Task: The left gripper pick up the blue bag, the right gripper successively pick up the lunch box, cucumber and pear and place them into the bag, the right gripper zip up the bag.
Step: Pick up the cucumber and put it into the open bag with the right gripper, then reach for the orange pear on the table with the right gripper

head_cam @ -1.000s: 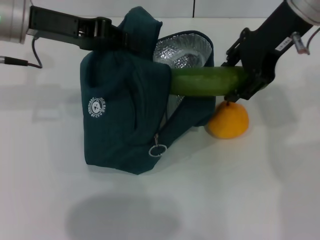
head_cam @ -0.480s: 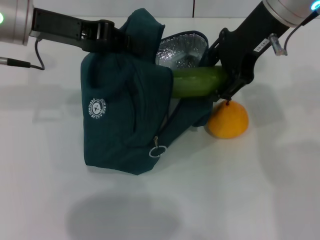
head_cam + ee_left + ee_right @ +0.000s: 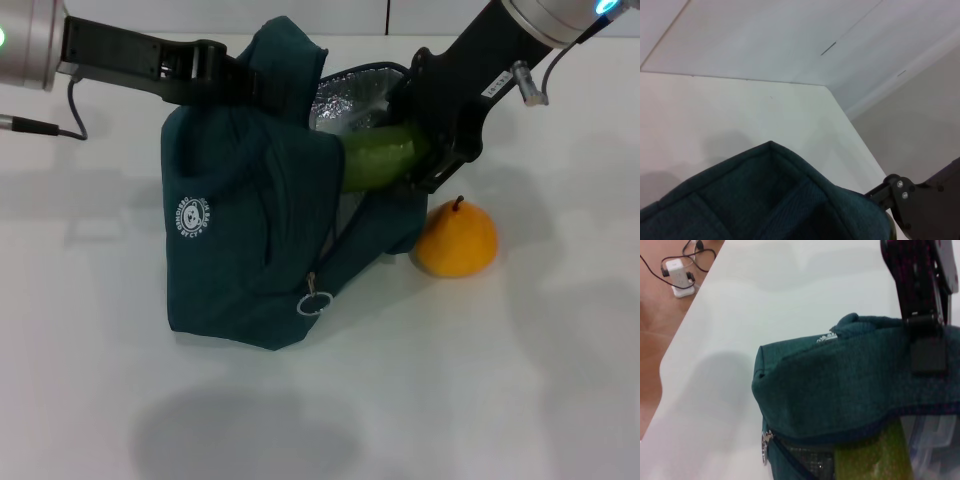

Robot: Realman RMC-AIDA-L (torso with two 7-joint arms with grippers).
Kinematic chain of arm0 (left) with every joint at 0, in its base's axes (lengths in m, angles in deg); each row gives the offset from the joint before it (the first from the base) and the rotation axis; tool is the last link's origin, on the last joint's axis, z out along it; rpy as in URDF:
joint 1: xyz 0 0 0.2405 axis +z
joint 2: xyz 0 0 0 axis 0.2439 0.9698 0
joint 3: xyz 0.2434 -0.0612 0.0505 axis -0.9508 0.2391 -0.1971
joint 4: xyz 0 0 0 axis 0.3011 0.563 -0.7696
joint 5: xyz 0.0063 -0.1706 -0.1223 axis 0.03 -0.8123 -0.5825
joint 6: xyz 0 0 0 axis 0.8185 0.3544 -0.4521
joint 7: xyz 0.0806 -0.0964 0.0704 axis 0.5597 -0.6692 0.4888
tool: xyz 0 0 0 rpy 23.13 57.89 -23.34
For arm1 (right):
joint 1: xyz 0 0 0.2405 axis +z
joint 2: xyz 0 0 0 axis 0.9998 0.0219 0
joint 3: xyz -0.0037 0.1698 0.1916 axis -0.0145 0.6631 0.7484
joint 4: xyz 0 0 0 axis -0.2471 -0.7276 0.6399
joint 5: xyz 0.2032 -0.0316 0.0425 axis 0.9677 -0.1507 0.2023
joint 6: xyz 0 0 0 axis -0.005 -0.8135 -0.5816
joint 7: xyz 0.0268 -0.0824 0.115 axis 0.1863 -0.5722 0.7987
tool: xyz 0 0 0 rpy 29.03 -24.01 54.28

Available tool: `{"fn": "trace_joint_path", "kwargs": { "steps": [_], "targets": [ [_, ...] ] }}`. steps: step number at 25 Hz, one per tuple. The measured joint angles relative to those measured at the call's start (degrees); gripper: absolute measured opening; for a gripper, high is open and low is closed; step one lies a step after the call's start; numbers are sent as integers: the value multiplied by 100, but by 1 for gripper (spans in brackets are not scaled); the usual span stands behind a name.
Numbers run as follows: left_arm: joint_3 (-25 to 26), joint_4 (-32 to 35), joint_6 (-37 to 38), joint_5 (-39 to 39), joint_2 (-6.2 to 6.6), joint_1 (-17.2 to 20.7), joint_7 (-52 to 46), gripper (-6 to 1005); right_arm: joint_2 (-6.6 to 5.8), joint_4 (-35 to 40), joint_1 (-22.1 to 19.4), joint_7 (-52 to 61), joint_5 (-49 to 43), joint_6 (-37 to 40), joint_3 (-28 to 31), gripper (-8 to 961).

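From the robot's left, the left gripper (image 3: 248, 85) comes in across the back of the white table (image 3: 520, 380) and is clamped on the top fabric of the blue bag (image 3: 250, 240), at the bunched handle area, holding that side up. The bag stands on the table with its white round logo (image 3: 193, 217) facing the head camera and its metal ring zipper pull (image 3: 315, 298) hanging low at the front corner; the mouth gapes toward the right, showing the silver foil lining (image 3: 355, 100). The cucumber (image 3: 378, 158) lies roughly level across that opening — its left end is already inside the bag, its right end held between the closed fingers of the right gripper (image 3: 432, 150), which sits right at the bag's rim. In the right wrist view the cucumber's end shows under the bag's upper edge, and beside it a clear plastic piece, apparently the lunch box (image 3: 935, 432), rests inside. The pear (image 3: 457, 240) stands on the table just right of the bag's base, stem up, below the right gripper and apart from it.
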State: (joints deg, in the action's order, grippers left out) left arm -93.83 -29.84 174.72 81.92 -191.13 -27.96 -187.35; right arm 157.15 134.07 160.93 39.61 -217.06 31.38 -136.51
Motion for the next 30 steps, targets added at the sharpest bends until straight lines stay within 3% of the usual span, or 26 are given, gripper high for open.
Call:
{"fn": "trace_joint_path", "kwargs": {
  "steps": [10,16,23,30],
  "targets": [
    [0,7,0,0,1,23,0,48,0,209,-159,-1,266,-141,-138,643],
    [22,20,0,-1,20,36,0,48,-10,716,-392,76,286,-57,-72,839],
    [45,10,0,-13,68,54,1,48,-67,2059,-1579,445,609,166,879,865],
    [57,3,0,-43,70,60,-9,49,-204,1997,-3096,266,1967,20,1720,862]
  ]
}}
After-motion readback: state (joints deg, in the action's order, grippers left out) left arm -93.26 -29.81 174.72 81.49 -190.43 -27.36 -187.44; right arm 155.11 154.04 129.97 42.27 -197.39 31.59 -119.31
